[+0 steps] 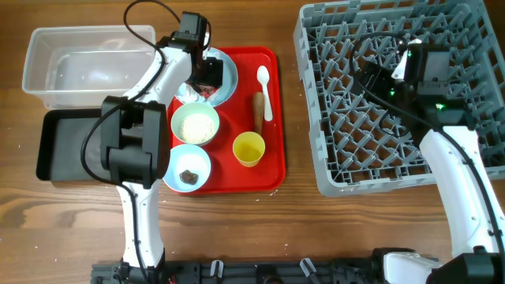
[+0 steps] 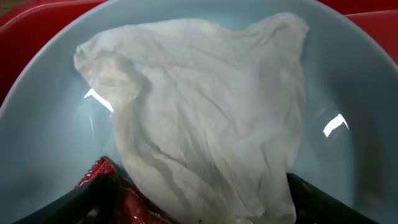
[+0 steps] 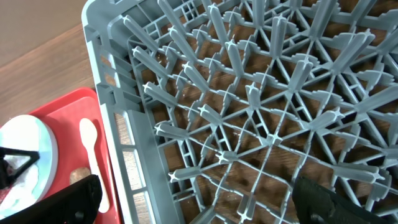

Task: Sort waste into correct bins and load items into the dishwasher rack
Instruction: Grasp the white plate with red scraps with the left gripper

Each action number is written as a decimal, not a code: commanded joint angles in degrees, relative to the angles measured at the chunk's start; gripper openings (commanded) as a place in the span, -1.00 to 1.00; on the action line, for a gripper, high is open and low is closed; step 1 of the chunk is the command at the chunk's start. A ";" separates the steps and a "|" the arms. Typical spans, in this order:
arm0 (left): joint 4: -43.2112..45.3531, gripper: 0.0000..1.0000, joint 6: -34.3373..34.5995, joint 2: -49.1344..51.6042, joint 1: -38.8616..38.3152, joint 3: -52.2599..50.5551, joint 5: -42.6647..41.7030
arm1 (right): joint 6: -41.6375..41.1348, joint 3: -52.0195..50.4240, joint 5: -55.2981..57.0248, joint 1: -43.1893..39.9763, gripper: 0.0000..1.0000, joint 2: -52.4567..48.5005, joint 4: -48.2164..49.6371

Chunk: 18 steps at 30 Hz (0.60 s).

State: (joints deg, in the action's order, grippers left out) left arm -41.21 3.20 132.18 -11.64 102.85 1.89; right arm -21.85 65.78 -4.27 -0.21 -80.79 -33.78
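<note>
A flat red serving tray (image 1: 272,170) lies on a wooden table (image 1: 237,229), a little left of the middle. It is rectangular, with rounded corners and a low raised rim, its long sides running near to far. The table is brown wood with the grain running left to right. In the right wrist view, a corner of the tray (image 3: 65,112) shows at the lower left, with bare wood (image 3: 37,37) beyond it.

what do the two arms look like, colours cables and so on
Both are built alike: smooth white tubular links joined by chunky black joint housings. The left arm has a large black block midway along it and a thin black cable arching near its wrist. The right arm has black wiring of its own and a small green light. The jaws on both are black.
</note>
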 commanded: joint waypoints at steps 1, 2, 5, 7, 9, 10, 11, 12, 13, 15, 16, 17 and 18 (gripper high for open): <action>-0.85 -0.73 0.48 3.67 -0.15 0.22 -0.96 | -0.70 1.07 0.11 -0.02 0.99 -0.63 0.26; -0.81 -0.92 0.50 3.65 -0.15 0.24 -0.98 | -0.70 1.07 0.11 -0.04 1.00 -0.63 0.28; -0.92 -0.92 0.59 1.86 -0.09 0.48 -0.96 | -0.72 1.07 0.13 -0.02 1.00 -0.63 0.28; -1.70 -0.92 2.03 -1.22 -0.09 1.95 -0.96 | -0.74 1.07 0.13 -0.02 1.00 -0.63 0.33; -2.38 -0.92 2.58 -5.86 -0.09 4.13 -0.96 | -0.72 1.07 0.13 -0.02 0.99 -0.63 0.48; -2.36 -0.92 3.08 -7.82 -0.09 4.57 -0.92 | -0.72 1.07 0.13 -0.04 0.99 -0.63 0.52; -2.27 -0.92 3.26 -10.10 -0.09 4.83 -0.87 | -0.72 1.07 0.11 -0.04 1.00 -0.63 0.55; -2.08 -0.92 3.28 -13.29 -0.02 4.87 0.04 | -0.72 1.07 0.13 -0.04 0.99 -0.63 0.55; -2.23 -0.92 3.26 -17.11 0.44 4.85 2.82 | -0.74 1.07 0.11 -0.02 0.99 -0.63 0.52; -2.56 -0.92 3.26 -21.03 2.14 4.85 6.54 | -0.70 1.07 0.11 -0.02 0.99 -0.63 0.50; -2.54 -0.92 3.26 -22.14 3.50 4.85 8.07 | -0.74 1.07 0.11 -0.02 0.99 -0.63 0.50; -2.23 -0.92 3.26 -22.80 5.84 4.85 9.33 | -0.83 1.07 0.11 -0.02 0.99 -0.63 0.52; -1.86 -0.92 3.28 -22.64 9.01 4.85 9.33 | -0.83 1.07 0.11 -0.02 0.99 -0.63 0.50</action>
State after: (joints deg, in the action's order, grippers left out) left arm -43.31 5.50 109.58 -8.75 107.57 7.20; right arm -21.85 65.78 -4.27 -0.21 -80.79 -33.45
